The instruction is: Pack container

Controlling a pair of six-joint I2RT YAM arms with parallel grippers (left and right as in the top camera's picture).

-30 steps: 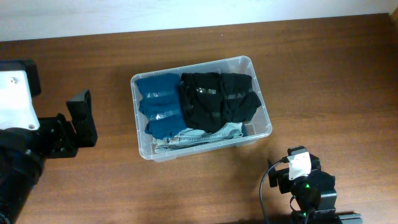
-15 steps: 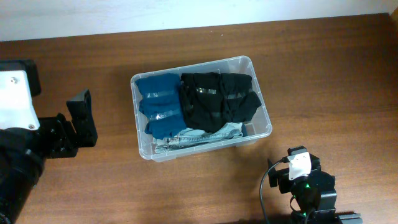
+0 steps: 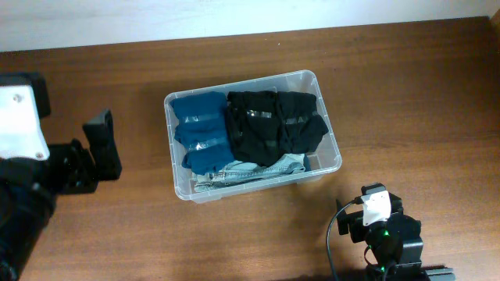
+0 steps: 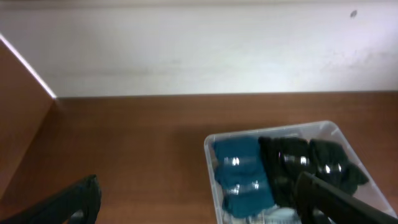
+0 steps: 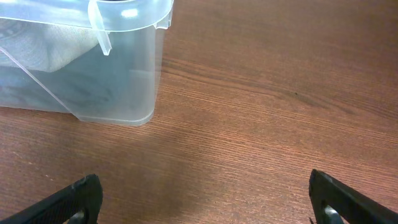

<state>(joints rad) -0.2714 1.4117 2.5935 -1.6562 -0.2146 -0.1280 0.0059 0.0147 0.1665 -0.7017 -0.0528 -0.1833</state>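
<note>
Four garments [image 3: 269,129] fill the container [image 3: 234,84]; I judge packing nearly done. My left gripper [image 4: 198,190] and right gripper [image 5: 204,180] hang empty, jaws apart.

Only the left arm moved. Over the last second the left tool [image 3: 107,147] slid a little toward the far side of the desk [image 3: 406,94], and its far fingertip ended slightly farther away and a hair more to the left than before. The white cover [image 3: 17,121] on the arm behind it shifted the same way, its near edge sitting a touch farther off than a second earlier. Most of this small drift came in the last half second; between the two earlier moments the arm had barely stirred.
</note>
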